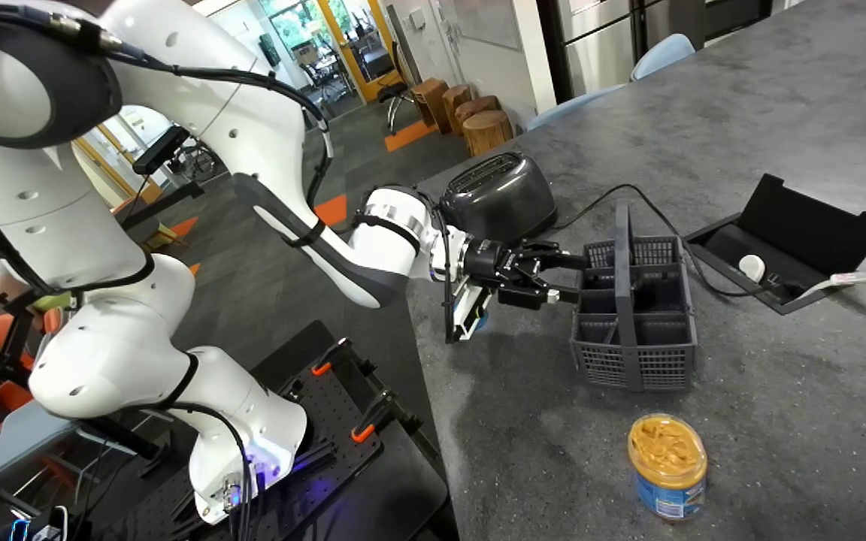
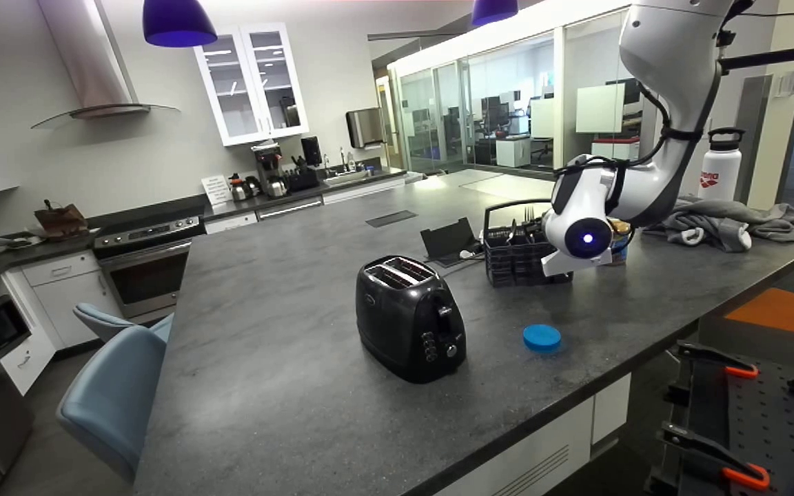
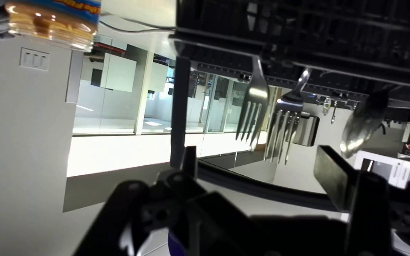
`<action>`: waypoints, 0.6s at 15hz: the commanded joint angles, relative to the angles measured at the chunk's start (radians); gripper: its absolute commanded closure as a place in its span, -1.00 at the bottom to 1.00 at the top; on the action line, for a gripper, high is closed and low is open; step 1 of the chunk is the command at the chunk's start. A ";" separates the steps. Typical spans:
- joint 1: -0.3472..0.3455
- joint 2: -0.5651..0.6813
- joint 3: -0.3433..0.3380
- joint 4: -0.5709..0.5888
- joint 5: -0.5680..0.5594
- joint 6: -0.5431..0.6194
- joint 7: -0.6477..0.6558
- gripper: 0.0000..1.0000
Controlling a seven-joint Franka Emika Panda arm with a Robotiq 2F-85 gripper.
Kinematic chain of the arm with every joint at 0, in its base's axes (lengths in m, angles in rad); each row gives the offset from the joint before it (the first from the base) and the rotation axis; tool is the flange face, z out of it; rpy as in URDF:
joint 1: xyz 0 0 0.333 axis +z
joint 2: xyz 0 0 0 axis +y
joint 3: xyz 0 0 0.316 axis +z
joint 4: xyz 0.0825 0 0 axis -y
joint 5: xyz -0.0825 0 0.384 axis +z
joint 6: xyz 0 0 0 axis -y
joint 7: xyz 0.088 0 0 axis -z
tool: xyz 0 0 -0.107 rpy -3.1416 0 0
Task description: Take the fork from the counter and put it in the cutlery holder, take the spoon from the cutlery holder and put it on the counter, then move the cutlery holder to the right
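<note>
The cutlery holder (image 1: 632, 368), a black basket with a tall handle, stands upright on the counter (image 1: 538, 451). At its side toward the robot, my gripper (image 1: 578, 278) points level at the rim; whether it touches cannot be told. The wrist view is upside down. There the jaws of the gripper (image 3: 260, 161) stand apart and open, nothing between them. Two silver forks, a fork (image 3: 256, 89) and a fork (image 3: 290, 99), stick out of the basket tines first; which one is the task's fork is unclear. A spoon (image 3: 365, 117) stands beside them in the basket, bowl outward.
A black toaster (image 2: 407, 317) and a blue lid (image 2: 542, 338) are near the basket. The flat black case (image 1: 786, 248) lies open beyond it, with a cord crossing between. An open peanut butter jar (image 1: 667, 466) stands beside the basket. A grey cloth (image 2: 728, 220) lies farther along.
</note>
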 commanded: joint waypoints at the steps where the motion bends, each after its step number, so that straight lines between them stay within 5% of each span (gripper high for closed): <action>1: -0.086 -0.074 0.114 -0.044 0.010 0.028 0.000 -1.00; 3: -0.112 -0.092 0.147 -0.044 0.020 0.047 0.000 -1.00; 9: -0.145 -0.082 0.104 0.033 0.006 0.262 -0.010 -1.00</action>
